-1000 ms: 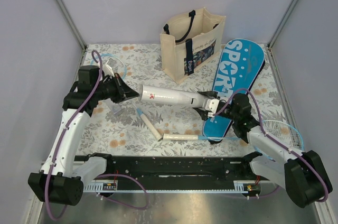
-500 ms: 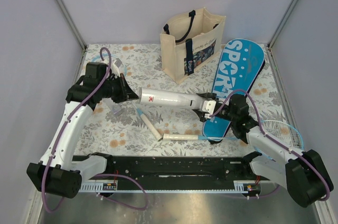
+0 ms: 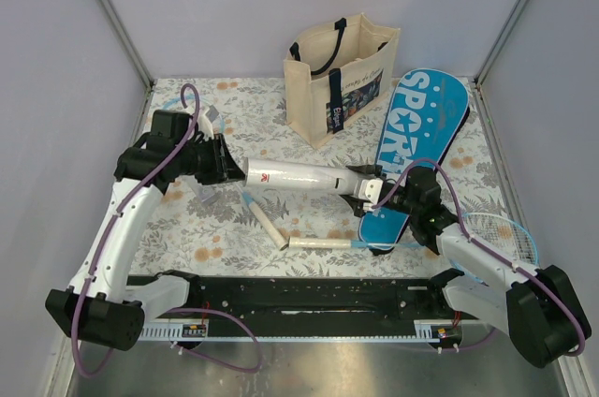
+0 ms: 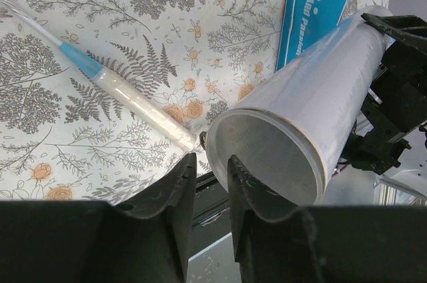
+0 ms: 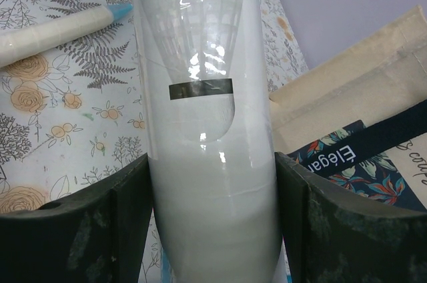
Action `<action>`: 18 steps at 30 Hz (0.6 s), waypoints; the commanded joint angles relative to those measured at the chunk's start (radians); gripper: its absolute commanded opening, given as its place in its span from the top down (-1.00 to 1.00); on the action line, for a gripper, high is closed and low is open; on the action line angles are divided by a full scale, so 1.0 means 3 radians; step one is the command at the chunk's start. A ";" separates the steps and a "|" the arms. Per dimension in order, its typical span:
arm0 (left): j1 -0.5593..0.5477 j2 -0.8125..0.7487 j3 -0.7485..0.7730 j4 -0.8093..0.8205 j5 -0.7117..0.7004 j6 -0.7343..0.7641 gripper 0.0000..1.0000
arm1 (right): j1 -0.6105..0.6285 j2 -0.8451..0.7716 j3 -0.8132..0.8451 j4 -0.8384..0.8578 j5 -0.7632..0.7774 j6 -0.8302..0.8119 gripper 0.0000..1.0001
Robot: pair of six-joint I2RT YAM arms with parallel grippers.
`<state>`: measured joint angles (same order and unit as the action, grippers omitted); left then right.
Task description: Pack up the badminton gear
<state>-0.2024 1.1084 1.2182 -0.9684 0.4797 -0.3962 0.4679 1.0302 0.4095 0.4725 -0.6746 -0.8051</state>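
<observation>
Right pincer (image 5: pixel 212 159): clamped on the long white plastic tube (image 3: pixel 299 175), one finger on each side of the barrel, near the tube's right end. I see the tube held roughly level and raised off the desk (image 3: pixel 234 252), spanning the middle from one pincer to the other. In the right wrist view its stretch beyond the fingers is white, with a shuttlecock pictured on it.

Left pincer (image 4: pixel 211 163): the fingers (image 4: pixel 179 193) stand a narrow slot apart with nothing between them. The tube's open mouth sits just beside them, on their right. I cannot tell whether rim and finger touch.

Under the tube, on the floral cloth of the desk, a thin light-blue racket with a white wrapped handle (image 3: pixel 267 226) lies at an angle, handle toward the near edge. A second light-blue racket (image 3: pixel 323 242) lies along the near edge. Its handle points toward the middle and its strung head is by the near right corner, partly under the right arm.

Blue racket-shaped fabric case lettered "SPORT" (image 3: pixel 418 130): lies along the right side, wide end toward the far right corner, narrow end beneath the right pincer.

Cream canvas tote bag with navy straps (image 3: pixel 342 69): upright at the middle of the far edge, just left of the case's wide end.
</observation>
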 commanded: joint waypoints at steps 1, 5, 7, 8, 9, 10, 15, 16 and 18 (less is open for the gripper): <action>-0.0036 -0.0064 0.0193 0.0007 -0.0024 0.0047 0.35 | 0.0061 -0.0023 0.0174 0.0266 -0.0149 0.0015 0.33; -0.0036 -0.0105 0.0194 0.0037 -0.0009 0.0032 0.17 | 0.0061 -0.0034 0.0174 0.0240 -0.0180 0.0030 0.33; -0.0031 -0.0115 0.0178 0.0063 0.0042 0.0032 0.14 | 0.0061 -0.0034 0.0174 0.0240 -0.0200 0.0045 0.33; -0.0036 -0.0125 0.0168 0.0078 0.0063 0.0032 0.14 | 0.0071 -0.0029 0.0179 0.0235 -0.0211 0.0055 0.33; -0.0036 -0.0136 0.0143 0.0114 0.0083 0.0017 0.13 | 0.0066 -0.0028 0.0174 0.0240 -0.0226 0.0061 0.33; -0.0031 -0.0156 0.0112 0.0180 0.0114 -0.0004 0.12 | 0.0082 -0.0028 0.0184 0.0240 -0.0236 0.0066 0.33; -0.0031 -0.0269 -0.0062 0.0528 0.0293 -0.0142 0.10 | 0.0112 -0.0034 0.0194 0.0240 -0.0303 0.0096 0.33; -0.0036 -0.0274 -0.0098 0.0569 0.0313 -0.0152 0.10 | 0.0123 -0.0029 0.0195 0.0240 -0.0303 0.0096 0.33; -0.0031 -0.0264 -0.0149 0.0646 0.0379 -0.0162 0.10 | 0.0133 -0.0018 0.0200 0.0235 -0.0303 0.0096 0.34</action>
<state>-0.2020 1.0401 1.2026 -0.8974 0.4961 -0.4122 0.4725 1.0302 0.4095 0.4683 -0.6834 -0.7883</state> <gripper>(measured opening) 0.443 0.741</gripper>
